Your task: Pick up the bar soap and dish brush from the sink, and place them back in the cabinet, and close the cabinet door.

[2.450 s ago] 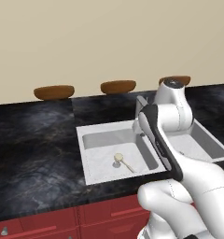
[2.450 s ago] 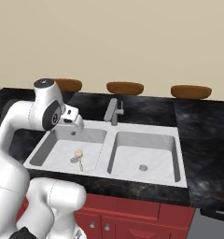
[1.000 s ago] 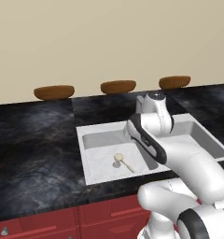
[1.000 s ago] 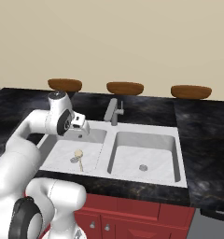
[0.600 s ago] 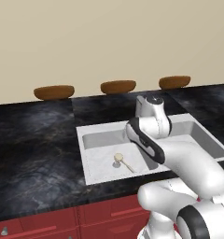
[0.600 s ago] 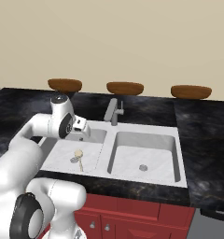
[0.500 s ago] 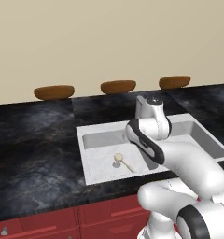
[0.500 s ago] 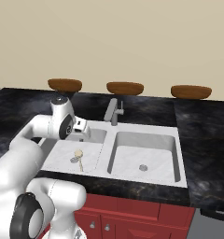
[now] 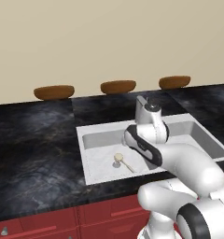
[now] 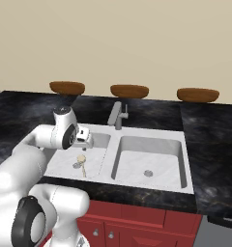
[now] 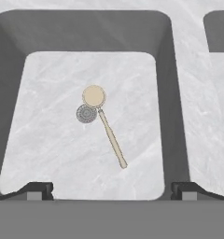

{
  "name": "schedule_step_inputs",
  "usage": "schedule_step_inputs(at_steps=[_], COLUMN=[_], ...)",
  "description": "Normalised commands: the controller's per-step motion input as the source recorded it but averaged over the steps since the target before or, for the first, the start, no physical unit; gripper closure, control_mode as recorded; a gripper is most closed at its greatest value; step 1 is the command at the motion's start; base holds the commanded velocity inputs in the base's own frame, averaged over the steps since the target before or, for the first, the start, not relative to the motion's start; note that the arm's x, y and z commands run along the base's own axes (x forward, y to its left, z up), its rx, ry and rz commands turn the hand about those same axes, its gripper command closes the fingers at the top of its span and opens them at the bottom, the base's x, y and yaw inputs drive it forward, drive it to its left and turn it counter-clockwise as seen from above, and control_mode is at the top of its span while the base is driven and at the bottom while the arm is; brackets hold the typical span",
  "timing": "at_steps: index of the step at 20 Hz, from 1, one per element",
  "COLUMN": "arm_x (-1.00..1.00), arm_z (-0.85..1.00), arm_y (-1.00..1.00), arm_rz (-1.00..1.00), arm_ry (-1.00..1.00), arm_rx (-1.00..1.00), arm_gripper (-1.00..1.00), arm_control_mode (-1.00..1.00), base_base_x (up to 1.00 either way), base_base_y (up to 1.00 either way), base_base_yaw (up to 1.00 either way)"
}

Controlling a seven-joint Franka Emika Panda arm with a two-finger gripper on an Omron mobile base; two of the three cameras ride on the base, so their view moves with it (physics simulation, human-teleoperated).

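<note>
The dish brush (image 11: 103, 126), a beige disc head on a thin wooden handle, is lying flat on the marbled grey floor of the sink (image 11: 174, 93), its head touching the round drain (image 11: 86, 113), handle pointing to five o'clock. Bare floor is surrounding it. The gripper (image 11: 112, 190) is hanging above, jaws spread wide, empty.

Sink (image 9: 90, 158) right basin in full view

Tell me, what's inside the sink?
In the sink's left basin lies the brush, its round head beside the drain. No soap shows; the arm hides part of that basin in the base views.
</note>
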Motion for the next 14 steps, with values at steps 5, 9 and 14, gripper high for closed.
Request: schedule_step_inputs(at_steps=[5, 9, 14], arm_x=[0.03, 0.04, 0.04], arm_z=[-0.23, -0.22, -0.19], arm_y=[0.13, 0.10, 0.05], arm_rz=[0.00, 0.00, 0.00], arm_ry=[0.00, 0.00, 0.00], arm_rx=[0.00, 0.00, 0.00], arm_gripper=[-1.00, -1.00, -1.00], arm_control_mode=[-1.00, -1.00, -1.00], base_base_x=[0.00, 0.00, 0.00], base_base_y=[0.00, 0.00, 0.00], base_base_yaw=[0.00, 0.00, 0.00])
